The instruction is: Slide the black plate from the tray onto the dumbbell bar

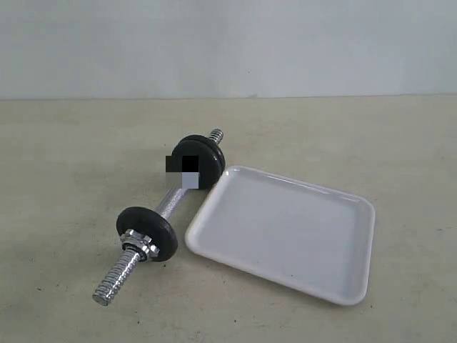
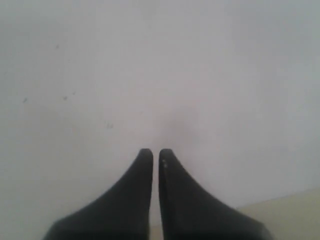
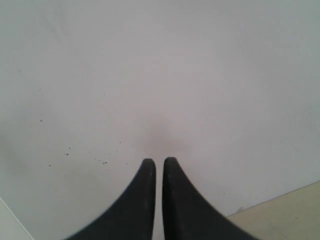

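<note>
The white tray lies right of centre on the table in the exterior view, and nothing lies in it. The dumbbell bar lies slantwise to its left, just clear of the tray's near-left rim. One black disc sits near the front threaded end behind a silver hex nut. A pair of black discs sits close together at the far end. I cannot tell which one is the black plate. My left gripper and my right gripper are shut on nothing, each facing a pale wall. Neither shows in the exterior view.
The beige table runs back to a pale wall. A small pixelated patch covers part of the far discs. A strip of beige surface shows at a corner of each wrist view.
</note>
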